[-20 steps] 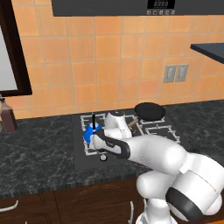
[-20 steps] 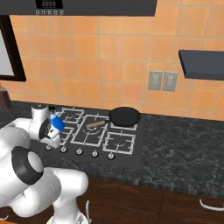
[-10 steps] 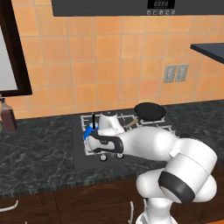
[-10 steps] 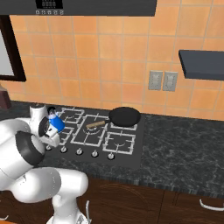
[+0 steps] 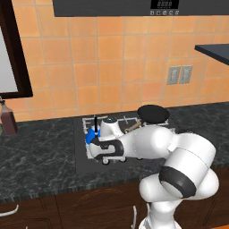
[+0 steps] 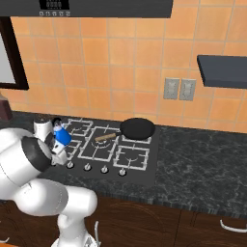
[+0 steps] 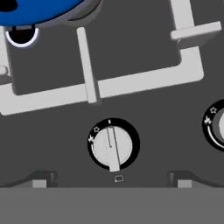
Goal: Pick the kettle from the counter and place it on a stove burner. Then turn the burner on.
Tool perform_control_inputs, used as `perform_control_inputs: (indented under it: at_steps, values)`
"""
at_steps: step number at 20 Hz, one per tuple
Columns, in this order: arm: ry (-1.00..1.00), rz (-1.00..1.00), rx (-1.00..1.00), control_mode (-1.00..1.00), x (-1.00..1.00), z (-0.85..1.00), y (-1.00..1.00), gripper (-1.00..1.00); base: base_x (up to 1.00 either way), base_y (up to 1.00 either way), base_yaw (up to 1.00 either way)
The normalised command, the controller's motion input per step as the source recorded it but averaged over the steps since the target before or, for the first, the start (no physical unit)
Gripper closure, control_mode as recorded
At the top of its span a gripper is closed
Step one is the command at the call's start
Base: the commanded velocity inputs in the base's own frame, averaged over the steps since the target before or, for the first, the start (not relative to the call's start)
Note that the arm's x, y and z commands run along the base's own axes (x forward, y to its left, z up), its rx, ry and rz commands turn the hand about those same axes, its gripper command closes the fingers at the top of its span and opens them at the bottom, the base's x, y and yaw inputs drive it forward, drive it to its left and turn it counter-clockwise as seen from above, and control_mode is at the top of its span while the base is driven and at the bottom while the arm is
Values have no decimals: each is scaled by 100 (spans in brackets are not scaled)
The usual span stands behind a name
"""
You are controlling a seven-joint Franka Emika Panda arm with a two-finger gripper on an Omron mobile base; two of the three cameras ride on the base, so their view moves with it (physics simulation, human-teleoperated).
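The small blue kettle [image 5: 91, 135] [image 6: 61, 136] stands on the front left stove burner grate [image 7: 100, 87], its black handle upright. In the hand view its blue base [image 7: 35, 8] shows at the top left. My gripper [image 7: 113, 180] hangs over the cooktop's front strip, open, its two dark fingertips [image 7: 41, 179] wide apart either side of a round white knob [image 7: 113, 146]. The jaws hold nothing. In the base views my hand [image 5: 106, 151] [image 6: 59, 153] sits just in front of the kettle. The dark veined counter [image 5: 40, 152] surrounds the cooktop.
A black pan [image 5: 153, 113] [image 6: 138, 128] rests on the rear right burner, with its wooden handle over the middle grate. A second knob [image 7: 216, 127] lies to the right. A brown bottle [image 5: 9, 120] stands far left on the counter.
My arm has swung round and the hand has dropped toward the knob row in front of the kettle. The kettle has stayed on its grate.
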Motion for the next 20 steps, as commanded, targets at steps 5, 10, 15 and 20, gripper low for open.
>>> perform_control_inputs:
  at_steps: [5, 10, 15, 20]
  values:
    - [0, 5, 0, -100, 12, -20, 0, -100, 0, 0, 0]
    - [0, 5, 0, -100, 18, -16, 0, -100, 0, 0, 0]
    - [0, 5, -1, -100, 17, -14, 0, -100, 0, 0, 0]
    - [0, 5, -1, -100, 10, -15, 0, 100, 0, 0, 0]
